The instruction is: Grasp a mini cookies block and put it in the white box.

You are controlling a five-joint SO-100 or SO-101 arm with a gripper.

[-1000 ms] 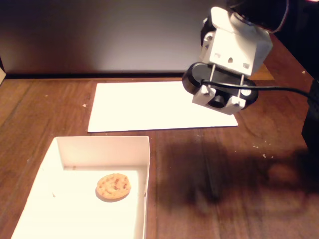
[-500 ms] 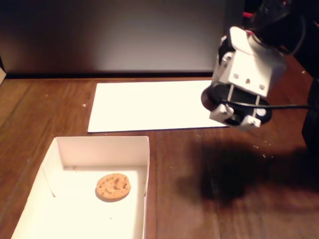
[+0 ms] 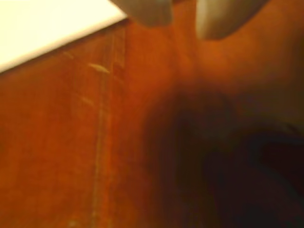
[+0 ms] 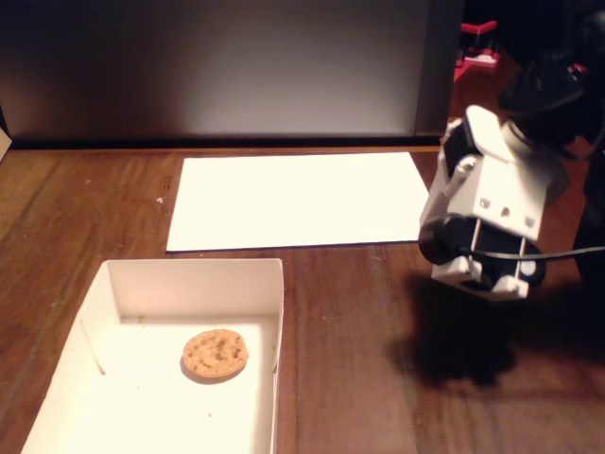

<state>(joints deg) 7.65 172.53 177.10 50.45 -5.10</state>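
While the wrist view is blurred, a few things are clear enough to read.

Wrist view, gripper (image 3: 183, 16): two pale fingers enter from the top edge, with a strip of bare wood showing between their tips. Nothing is held between them.
Wrist view, paper sheet (image 3: 42, 28): a bright white corner in the upper left of the frame, lying flat on the wood.
Wrist view, table (image 3: 71, 142): reddish-brown wood with light scratches on the left; a dark shadow fills the lower right.

Fixed view, arm (image 4: 496, 213): white housing with black parts at the right side of the frame, above the wood, just right of the sheet's right edge. A black cable goes from it to the right edge. The fingers are visible below the black parts here.
Fixed view, white box (image 4: 194, 274): in the lower left of the frame, cut by the bottom edge, well apart from the arm.
Fixed view, cookie (image 4: 215, 355): round and golden with dark chips, lying flat on the floor of the white box, near the right wall.
Fixed view, paper sheet (image 4: 293, 199): in the upper middle, behind the box and not touching it.
Fixed view, table (image 4: 350, 359): dark wood, with the arm's shadow at the lower right.
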